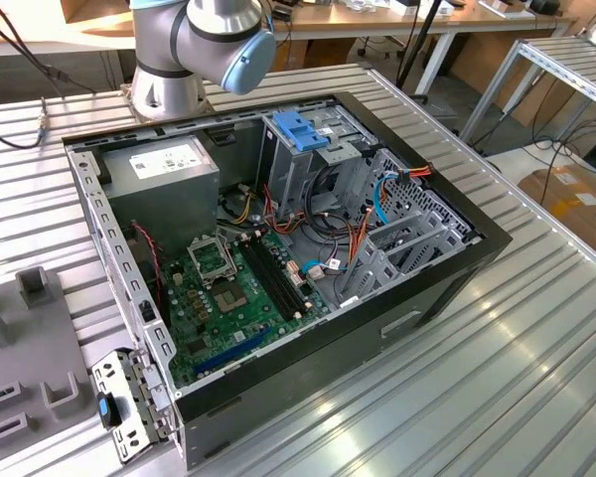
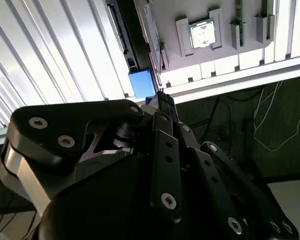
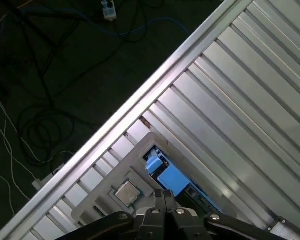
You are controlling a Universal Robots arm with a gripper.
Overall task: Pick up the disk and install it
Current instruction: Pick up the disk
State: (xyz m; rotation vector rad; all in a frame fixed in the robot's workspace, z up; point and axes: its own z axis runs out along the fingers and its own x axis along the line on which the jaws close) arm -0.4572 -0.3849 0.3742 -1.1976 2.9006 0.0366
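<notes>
Hanging well above the ribbed table [image 3: 250, 100], the gripper [image 3: 165, 196] has its jaws pressed together with nothing between them. The disk [image 3: 169, 177] sits in a grey fixture on the table just beyond where the jaws point, well apart from them, with its blue plastic side turned up toward them. In the second wrist view the gripper [image 2: 163, 97] is again closed and empty, and the disk [image 2: 141, 82] shows just past the tips. Beside the disk, on the far side from the bare ribs, the same fixture [image 3: 102, 202] holds a chip [image 3: 126, 191] in a square pocket. The chip [image 2: 202, 34] and fixture [image 2: 172, 12] appear the same way in the second wrist view. Beyond the fixture the table ends, and dark floor [image 3: 65, 75] with loose cables lies farther below the jaws. In the exterior view the open case [image 1: 447, 258] rests on the table [image 1: 457, 397], with the blue-topped cage [image 1: 303, 129] inside it.
</notes>
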